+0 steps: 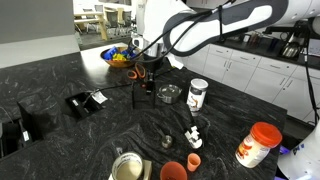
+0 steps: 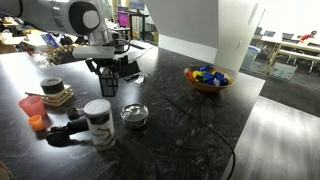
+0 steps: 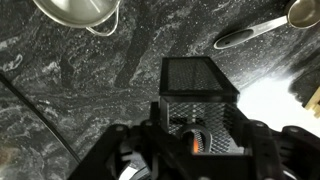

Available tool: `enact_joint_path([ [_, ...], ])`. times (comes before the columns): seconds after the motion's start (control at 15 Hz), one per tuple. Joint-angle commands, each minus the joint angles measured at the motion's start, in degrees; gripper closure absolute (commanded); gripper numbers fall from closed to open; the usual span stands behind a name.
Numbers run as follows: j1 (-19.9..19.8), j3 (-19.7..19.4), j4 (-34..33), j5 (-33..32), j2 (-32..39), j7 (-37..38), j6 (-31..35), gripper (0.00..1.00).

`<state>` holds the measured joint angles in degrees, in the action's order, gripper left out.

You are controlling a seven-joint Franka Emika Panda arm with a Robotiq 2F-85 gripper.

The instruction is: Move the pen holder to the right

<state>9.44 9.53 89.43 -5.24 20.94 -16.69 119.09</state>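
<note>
The arm reaches in over the dark marbled table point(image 1: 60, 75), and the end effector point(image 1: 148, 68) has hold of the pen holder point(image 1: 148, 80), which is lifted well above the table just in front of the bowl of coloured pieces point(image 1: 120, 55). In the wrist view the black mesh holder point(image 3: 195, 100) fills the centre, with the two dark fingers point(image 3: 135, 150) pressed against its sides. The end effector point(image 3: 198, 135) is clamped on it, and a flash of orange point(image 3: 197, 141) shows through the mesh. The holder is clear of the table.

In an exterior view the end effector point(image 2: 108, 66) stands over the holder point(image 2: 108, 78), with the coloured bowl point(image 2: 207, 77) well apart from it. A small steel pot point(image 2: 134, 115) and a white jar point(image 2: 98, 122) stand nearer the camera. An orange cup point(image 2: 33, 105) sits at the edge of that view. Up in the wrist view, a steel pot point(image 3: 80, 12) and a metal measuring spoon point(image 3: 255, 32) lie beyond the holder.
</note>
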Motion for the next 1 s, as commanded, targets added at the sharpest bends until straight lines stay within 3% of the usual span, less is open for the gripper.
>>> enact_joint_path([
  [0.0, 0.94, -1.51, 6.03, -1.3, -4.23, 10.02, 1.98, 0.6],
  [0.4, 2.04, -2.87, 13.92, -7.38, -8.34, 25.6, 2.86, 0.6],
  [0.93, 1.85, -2.83, 19.03, -9.86, -8.64, 30.45, 8.08, 0.6],
])
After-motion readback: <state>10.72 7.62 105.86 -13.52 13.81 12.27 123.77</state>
